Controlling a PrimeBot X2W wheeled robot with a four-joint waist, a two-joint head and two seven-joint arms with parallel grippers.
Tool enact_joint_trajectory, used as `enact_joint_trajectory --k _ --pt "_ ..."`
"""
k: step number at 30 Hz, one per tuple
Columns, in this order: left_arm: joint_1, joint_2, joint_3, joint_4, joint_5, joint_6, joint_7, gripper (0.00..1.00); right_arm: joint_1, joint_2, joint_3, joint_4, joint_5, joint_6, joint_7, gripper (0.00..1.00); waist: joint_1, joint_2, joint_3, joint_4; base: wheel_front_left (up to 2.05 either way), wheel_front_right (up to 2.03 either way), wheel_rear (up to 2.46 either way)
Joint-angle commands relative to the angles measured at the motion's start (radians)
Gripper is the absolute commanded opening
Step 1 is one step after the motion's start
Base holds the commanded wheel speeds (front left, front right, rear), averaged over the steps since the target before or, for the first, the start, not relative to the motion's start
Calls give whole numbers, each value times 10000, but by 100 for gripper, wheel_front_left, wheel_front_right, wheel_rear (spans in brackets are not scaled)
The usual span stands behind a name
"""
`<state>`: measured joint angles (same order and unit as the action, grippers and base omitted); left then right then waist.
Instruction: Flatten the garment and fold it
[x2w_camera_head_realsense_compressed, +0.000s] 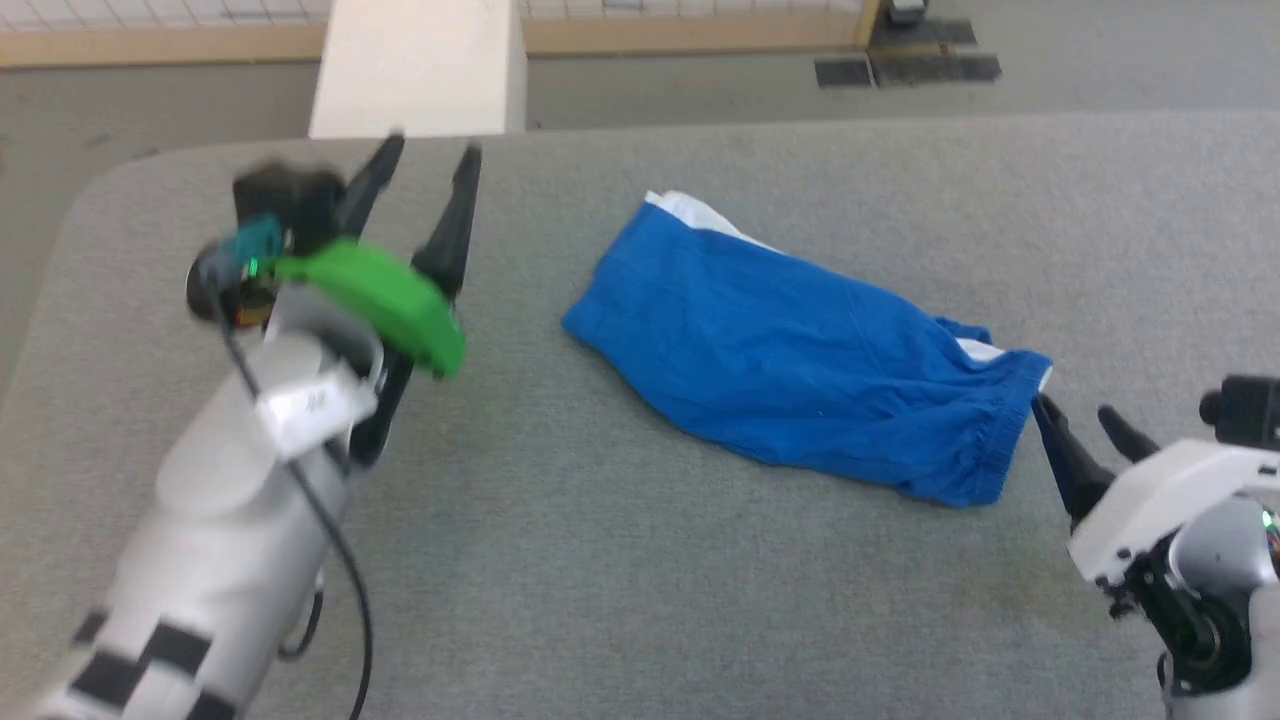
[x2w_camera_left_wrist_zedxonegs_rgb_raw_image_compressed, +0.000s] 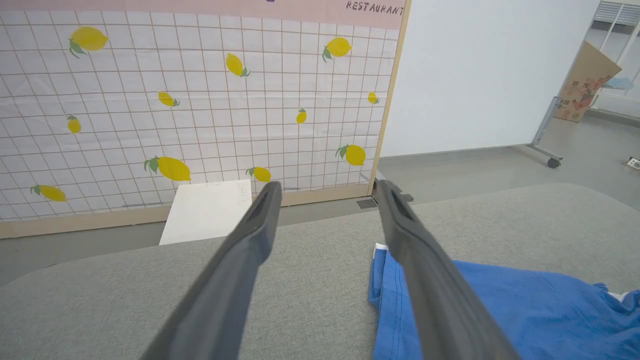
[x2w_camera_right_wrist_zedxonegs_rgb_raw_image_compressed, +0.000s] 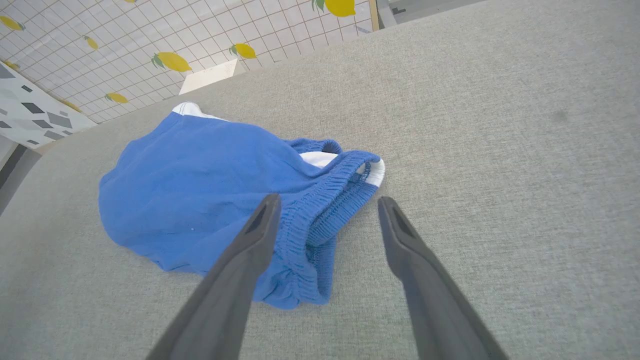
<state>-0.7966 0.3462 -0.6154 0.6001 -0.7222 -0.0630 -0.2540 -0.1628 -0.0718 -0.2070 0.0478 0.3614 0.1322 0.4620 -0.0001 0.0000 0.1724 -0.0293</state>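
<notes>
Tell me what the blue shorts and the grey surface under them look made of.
The shorts: soft matte knit, likely cotton or a blend; it slumps in creases, waistband gathers. The surface: grey woven-looking upholstery fabric, matte, fine speckled weave; padding underneath unclear.

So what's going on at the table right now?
The bright blue soft fabric shorts lie rumpled on the grey cloth-covered table, not yet flattened. Neither hand holds them. The right hand is open just beside the gathered waistband end; the left hand is open above the table, off the leg end.
</notes>
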Motion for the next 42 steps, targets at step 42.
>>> enact_joint_trajectory --k 42 --pt "4611 -115 3084 -4227 1835 668 -78 100 -2282 -141 -118 2146 -2651 -15 3655 100 1 0 1323 1075 0 0 0"
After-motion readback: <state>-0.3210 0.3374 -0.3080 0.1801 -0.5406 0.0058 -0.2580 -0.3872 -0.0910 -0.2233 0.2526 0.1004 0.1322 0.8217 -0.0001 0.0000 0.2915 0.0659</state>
